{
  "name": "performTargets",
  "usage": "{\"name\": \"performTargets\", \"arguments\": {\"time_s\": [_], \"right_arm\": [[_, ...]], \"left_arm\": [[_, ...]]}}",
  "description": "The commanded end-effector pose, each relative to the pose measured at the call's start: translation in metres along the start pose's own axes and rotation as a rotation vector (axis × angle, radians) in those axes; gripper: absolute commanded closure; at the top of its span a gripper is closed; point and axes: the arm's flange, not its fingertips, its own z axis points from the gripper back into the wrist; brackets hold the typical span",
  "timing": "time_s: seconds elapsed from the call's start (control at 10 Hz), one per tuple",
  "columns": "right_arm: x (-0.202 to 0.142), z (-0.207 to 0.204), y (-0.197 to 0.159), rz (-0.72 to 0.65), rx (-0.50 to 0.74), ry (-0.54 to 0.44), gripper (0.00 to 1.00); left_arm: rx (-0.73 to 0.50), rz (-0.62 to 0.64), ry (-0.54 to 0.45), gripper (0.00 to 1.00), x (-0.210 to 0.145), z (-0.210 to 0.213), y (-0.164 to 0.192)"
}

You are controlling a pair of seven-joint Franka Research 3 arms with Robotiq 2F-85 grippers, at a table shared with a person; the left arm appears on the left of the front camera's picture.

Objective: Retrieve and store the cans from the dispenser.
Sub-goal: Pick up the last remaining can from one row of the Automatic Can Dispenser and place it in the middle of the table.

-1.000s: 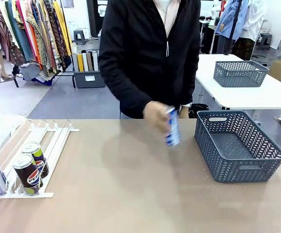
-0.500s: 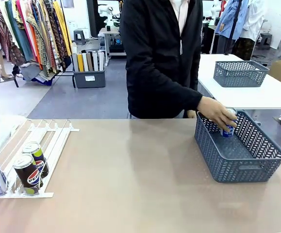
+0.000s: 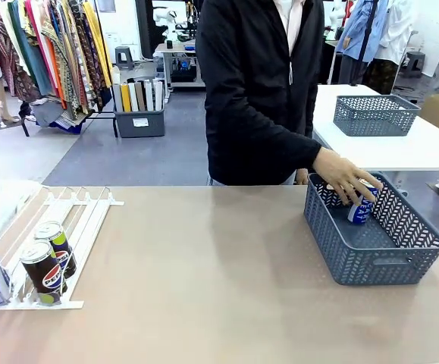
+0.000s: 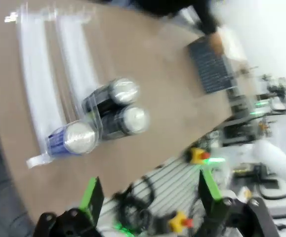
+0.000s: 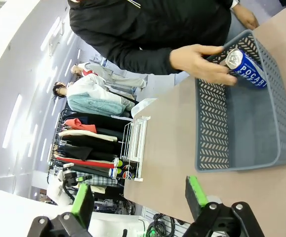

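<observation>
Looks barely begun. By the desk's right edge: one blue can (image 3: 361,208), gripped in the person's hand (image 3: 342,176), low inside the basket (image 3: 371,265). Left to fetch: three cans (image 3: 43,271) in the dispenser (image 3: 83,216) at the near-left corner. Spread wide and empty: left gripper (image 4: 148,181), right gripper (image 5: 138,186).

Dark grey mesh basket (image 3: 371,262) on the tan table (image 3: 204,303), lying ahead of the right pincer (image 5: 139,195), off toward its right-hand finger in the wrist view. A person in a black jacket (image 3: 257,91) stands beyond the basket at the table's far edge. Farther from the pincer: a white table (image 3: 424,152) bearing a second grey basket (image 3: 374,114), a rack of coloured garments (image 3: 52,45), and a grey bin (image 3: 139,121) of upright folders.
</observation>
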Motion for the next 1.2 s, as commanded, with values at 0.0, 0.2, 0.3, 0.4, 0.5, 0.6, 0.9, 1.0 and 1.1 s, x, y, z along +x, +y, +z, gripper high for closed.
{"name": "performTargets", "arguments": {"time_s": [0.0, 0.2, 0.3, 0.4, 0.5, 0.6, 0.9, 1.0, 1.1], "right_arm": [[0.003, -0.001, 0.001, 0.027, 0.020, -0.017, 0.00], [0.003, -0.001, 0.001, 0.027, 0.020, -0.017, 0.00], [0.003, -0.001, 0.001, 0.027, 0.020, -0.017, 0.00], [0.003, -0.001, 0.001, 0.027, 0.020, -0.017, 0.00], [0.003, -0.001, 0.001, 0.027, 0.020, -0.017, 0.00], [0.003, -0.001, 0.001, 0.027, 0.020, -0.017, 0.00], [0.003, -0.001, 0.001, 0.027, 0.020, -0.017, 0.00], [0.003, -0.001, 0.001, 0.027, 0.020, -0.017, 0.00], [0.003, -0.001, 0.001, 0.027, 0.020, -0.017, 0.00]], "left_arm": [[0.362, 0.028, 0.259, 0.00, 0.011, -0.024, -0.032], [0.529, -0.007, 0.411, 0.00, 0.026, -0.056, -0.050], [0.618, -0.020, 0.453, 0.00, 0.036, -0.072, -0.058], [0.641, -0.053, 0.454, 0.00, 0.045, -0.084, -0.065], [0.613, -0.052, 0.401, 0.00, 0.051, -0.095, -0.075], [0.628, -0.023, 0.407, 0.00, 0.036, -0.081, -0.067], [0.624, -0.045, 0.427, 0.00, 0.042, -0.095, -0.075], [0.620, -0.045, 0.417, 0.00, 0.044, -0.112, -0.069], [0.637, -0.041, 0.363, 0.00, 0.045, -0.125, -0.060]]}}
